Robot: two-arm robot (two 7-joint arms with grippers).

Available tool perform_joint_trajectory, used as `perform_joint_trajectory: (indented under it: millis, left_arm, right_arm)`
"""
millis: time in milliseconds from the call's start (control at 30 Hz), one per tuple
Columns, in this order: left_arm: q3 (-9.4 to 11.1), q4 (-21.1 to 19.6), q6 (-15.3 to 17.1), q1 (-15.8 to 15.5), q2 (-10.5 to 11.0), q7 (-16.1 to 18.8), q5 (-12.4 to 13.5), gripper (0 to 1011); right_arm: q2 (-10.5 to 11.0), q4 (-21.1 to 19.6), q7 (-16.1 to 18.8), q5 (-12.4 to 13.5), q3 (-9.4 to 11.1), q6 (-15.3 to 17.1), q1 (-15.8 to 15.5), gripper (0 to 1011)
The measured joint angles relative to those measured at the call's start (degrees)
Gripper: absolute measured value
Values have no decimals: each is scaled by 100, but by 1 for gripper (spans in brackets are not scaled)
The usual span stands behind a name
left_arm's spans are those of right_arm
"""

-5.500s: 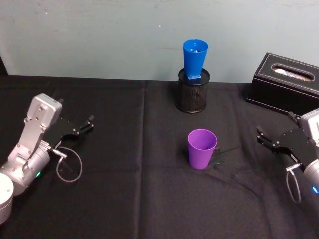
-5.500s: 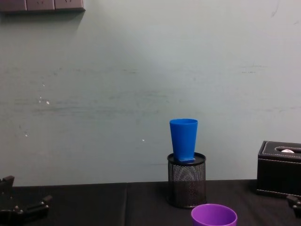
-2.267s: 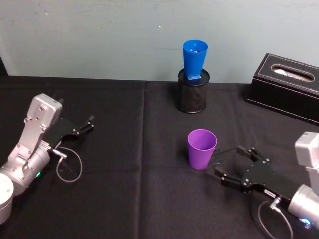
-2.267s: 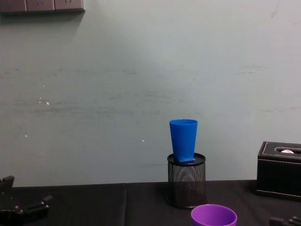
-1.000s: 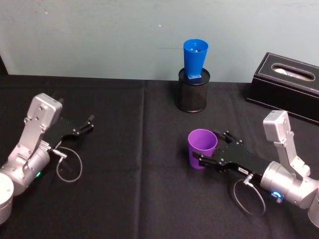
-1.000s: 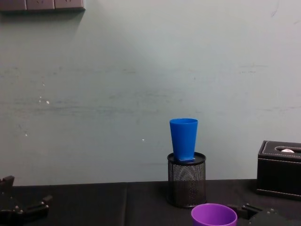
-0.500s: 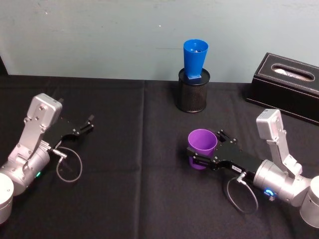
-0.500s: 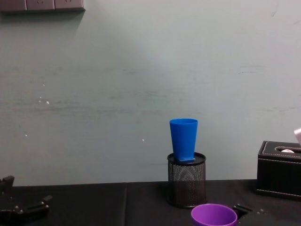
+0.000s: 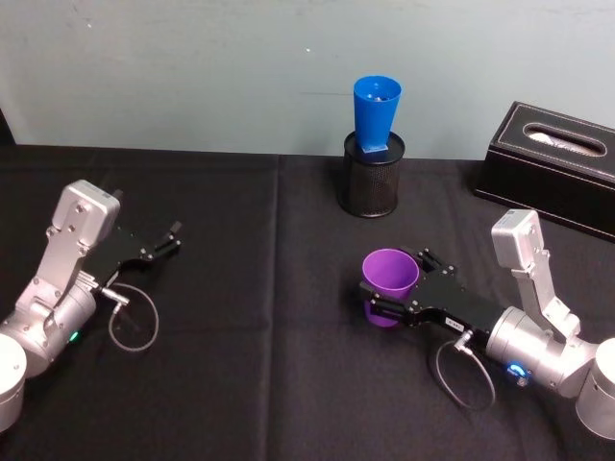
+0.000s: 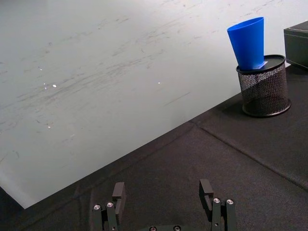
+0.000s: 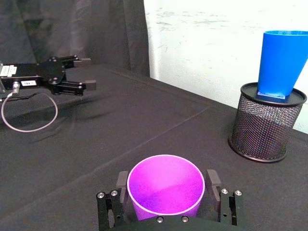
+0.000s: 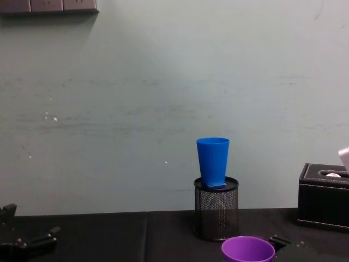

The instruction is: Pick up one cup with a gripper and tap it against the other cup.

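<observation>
Purple cup (image 9: 389, 277) stands between the right gripper's (image 9: 396, 282) spread fingers (image 11: 212, 178), ungripped; blue cup (image 9: 377, 110) tops the mesh holder (image 9: 370, 187); left gripper (image 9: 173, 238) lies parked, likewise spread.

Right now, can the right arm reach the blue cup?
Probably yes: the right gripper sits around the purple cup, and only bare cloth separates it from the blue cup atop the mesh holder; left gripper parked.

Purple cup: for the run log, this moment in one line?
right gripper: around purple plastic tumbler | blue plastic tumbler: atop black mesh holder | left gripper: open, parked left
</observation>
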Motion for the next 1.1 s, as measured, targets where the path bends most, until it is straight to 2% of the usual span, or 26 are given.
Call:
perform_joint_trajectory:
  millis: [200,400,500,1100]
  left_arm:
    - [0,0,0,0,0,0,0,1004]
    - [0,0,0,0,0,0,0,1005]
    - [0,0,0,0,0,0,0,1004]
    - [0,0,0,0,0,0,0,1004]
  right_arm:
    - [2,-2,0,11,4,-1,-3,1003]
    - [4,-6,1,19,5,-1,-5,893]
    - [6,-6,2,21,5,-1,-5,804]
    - [9,-6,3,30,5,-1,-5,724]
